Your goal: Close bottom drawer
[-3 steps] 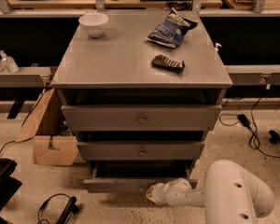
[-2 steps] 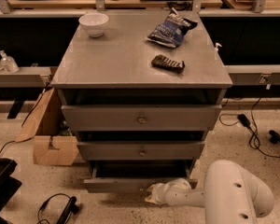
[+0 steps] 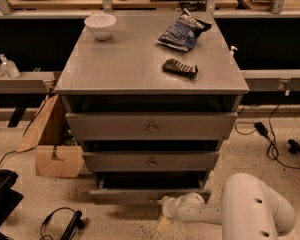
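The bottom drawer [image 3: 125, 196] is the slimmest grey front of three, low on the grey cabinet [image 3: 150, 69]. It stands pulled out a little, with a dark gap above its front panel. My white arm [image 3: 250, 209] reaches in from the lower right. My gripper [image 3: 163, 207] sits just right of the middle of the drawer's front, right at the panel, and leaves the knob in view. The top drawer [image 3: 151, 126] and the middle drawer [image 3: 151, 161] each show a small round knob.
On the cabinet top lie a white bowl [image 3: 100, 25], a blue snack bag [image 3: 182, 31] and a dark packet [image 3: 179, 68]. A cardboard box [image 3: 50, 144] stands at the left. Cables [image 3: 270, 134] lie on the floor right; a black object with cable [image 3: 65, 224] at lower left.
My arm and gripper have stayed at the drawer's front. The drawer's position shows no clear change.
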Action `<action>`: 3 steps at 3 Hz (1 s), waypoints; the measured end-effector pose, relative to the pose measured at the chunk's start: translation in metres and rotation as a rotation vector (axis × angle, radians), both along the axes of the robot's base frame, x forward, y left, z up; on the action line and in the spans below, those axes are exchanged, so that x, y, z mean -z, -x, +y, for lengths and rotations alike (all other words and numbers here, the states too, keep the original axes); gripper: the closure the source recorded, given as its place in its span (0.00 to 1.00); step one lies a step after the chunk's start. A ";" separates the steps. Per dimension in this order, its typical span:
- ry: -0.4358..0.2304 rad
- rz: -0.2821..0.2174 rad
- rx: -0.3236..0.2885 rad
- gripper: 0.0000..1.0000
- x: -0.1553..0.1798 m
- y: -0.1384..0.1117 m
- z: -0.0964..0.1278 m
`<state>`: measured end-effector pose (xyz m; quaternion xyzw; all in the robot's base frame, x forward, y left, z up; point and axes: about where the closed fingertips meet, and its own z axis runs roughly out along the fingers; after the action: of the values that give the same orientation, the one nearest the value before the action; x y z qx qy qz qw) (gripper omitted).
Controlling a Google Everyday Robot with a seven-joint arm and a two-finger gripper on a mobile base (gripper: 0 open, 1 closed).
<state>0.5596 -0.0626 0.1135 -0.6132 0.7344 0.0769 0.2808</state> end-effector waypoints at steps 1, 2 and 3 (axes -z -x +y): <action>-0.001 0.001 -0.001 0.14 0.001 0.001 0.001; -0.002 0.003 -0.003 0.45 0.002 0.002 0.003; -0.003 0.005 -0.004 0.68 0.002 0.003 0.004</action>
<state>0.5570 -0.0590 0.1110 -0.6140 0.7337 0.0798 0.2797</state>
